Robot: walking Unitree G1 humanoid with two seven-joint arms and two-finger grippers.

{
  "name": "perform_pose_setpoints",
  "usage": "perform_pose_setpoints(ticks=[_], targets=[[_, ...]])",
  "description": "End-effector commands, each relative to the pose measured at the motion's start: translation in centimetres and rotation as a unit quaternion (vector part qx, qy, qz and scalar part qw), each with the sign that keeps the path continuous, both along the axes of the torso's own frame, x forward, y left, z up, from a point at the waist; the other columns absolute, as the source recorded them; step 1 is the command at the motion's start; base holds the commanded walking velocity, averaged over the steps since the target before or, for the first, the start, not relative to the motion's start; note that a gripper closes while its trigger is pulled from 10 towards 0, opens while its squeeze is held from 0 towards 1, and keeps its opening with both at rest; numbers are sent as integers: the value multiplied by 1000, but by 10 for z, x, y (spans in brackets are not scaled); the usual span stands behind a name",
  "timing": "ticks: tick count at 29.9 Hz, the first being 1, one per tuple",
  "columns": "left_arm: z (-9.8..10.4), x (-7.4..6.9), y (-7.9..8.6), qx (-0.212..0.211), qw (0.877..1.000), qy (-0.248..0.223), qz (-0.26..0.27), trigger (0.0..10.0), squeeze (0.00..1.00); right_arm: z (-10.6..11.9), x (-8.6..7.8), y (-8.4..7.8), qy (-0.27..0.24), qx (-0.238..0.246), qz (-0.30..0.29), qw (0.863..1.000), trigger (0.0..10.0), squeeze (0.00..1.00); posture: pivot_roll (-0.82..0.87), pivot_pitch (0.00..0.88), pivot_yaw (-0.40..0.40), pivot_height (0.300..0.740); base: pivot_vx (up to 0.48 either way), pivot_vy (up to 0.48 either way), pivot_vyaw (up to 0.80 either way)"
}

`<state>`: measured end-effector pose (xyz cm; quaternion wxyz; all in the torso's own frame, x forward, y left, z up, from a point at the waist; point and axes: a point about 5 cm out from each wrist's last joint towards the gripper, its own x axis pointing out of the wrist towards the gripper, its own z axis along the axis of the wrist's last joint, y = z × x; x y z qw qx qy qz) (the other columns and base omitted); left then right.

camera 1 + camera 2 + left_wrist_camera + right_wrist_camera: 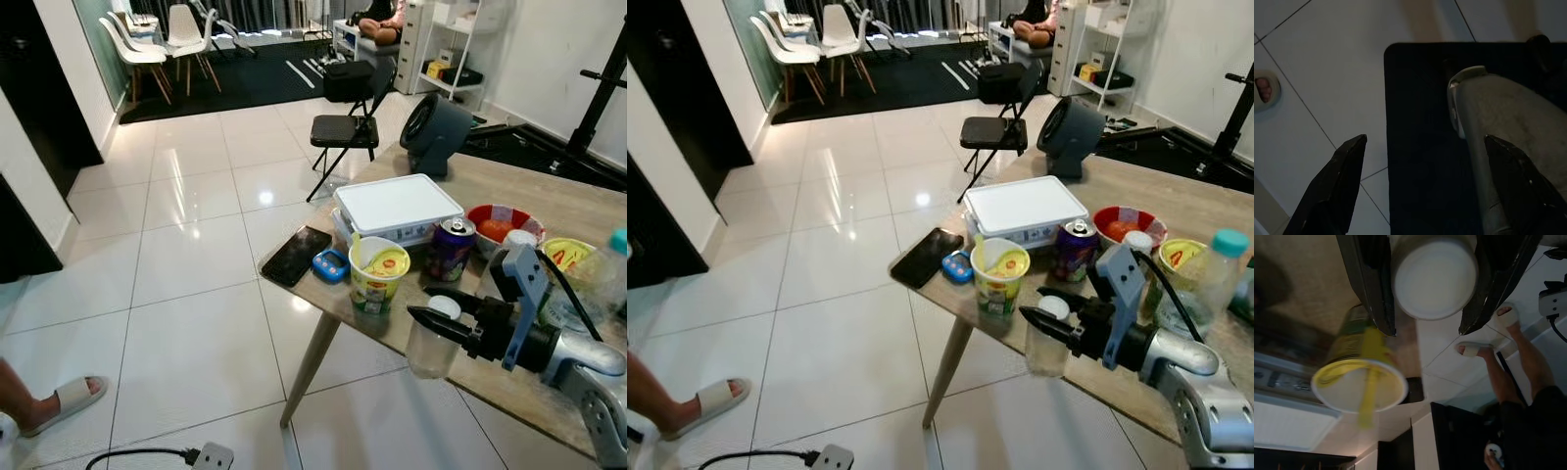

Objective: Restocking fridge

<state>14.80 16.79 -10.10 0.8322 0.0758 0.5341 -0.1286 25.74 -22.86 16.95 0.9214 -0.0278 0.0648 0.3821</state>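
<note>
My right gripper (423, 304) is shut on a clear plastic bottle (429, 348) with a white cap (1434, 276), gripping it just below the cap. The bottle hangs at the near edge of the wooden table (549, 196), beside a yellow-green cup (378, 274) with a yellow spoon in it. The right wrist view looks down on the cap between the two black fingers (1369, 284). Behind the cup stand a purple drink can (451, 250), a white lidded box (397, 208) and a red bowl (500, 225). My left gripper (1425, 152) hangs open above a dark mat and the tiled floor.
A black phone (297, 255) and a small blue gadget (330, 264) lie at the table's corner. A grey fan (436, 132) stands at the back, a folding chair (345, 132) beyond it. A person's sandalled foot (59, 401) is on the floor.
</note>
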Motion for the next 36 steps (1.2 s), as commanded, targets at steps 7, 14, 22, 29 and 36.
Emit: perform_pose_setpoints(ticks=[7, 14, 22, 29, 36], targets=[[-1, -2, -3, -2, 1000, 8, -4, 10000, 0, 1, 2, -4, -11, -2, -21, 1000, 10000, 0, -164, 0, 38, 740, -326, 0, 0], [-1, -2, -3, -3, 1000, 8, -4, 10000, 0, -11, 6, -13, 7, -24, -60, 998, 10000, 0, -165, 0, 38, 740, -327, 0, 0], [-1, -1, -3, -1, 1000, 5, -4, 10000, 0, -40, 12, -36, 51, -65, -152, 985, 10000, 0, -169, 0, 39, 740, -274, 0, 0], [0, 0, -3, 1, 1000, 3, -6, 10000, 0, -77, 10, -58, 100, -93, -234, 963, 10000, 0, -168, 0, 39, 740, 0, 0, 0], [-1, -2, -3, 3, 1000, 6, -9, 10000, 0, -126, -7, -73, 156, -114, -311, 931, 10000, 0, -168, 0, 41, 740, 0, 0, 0]])
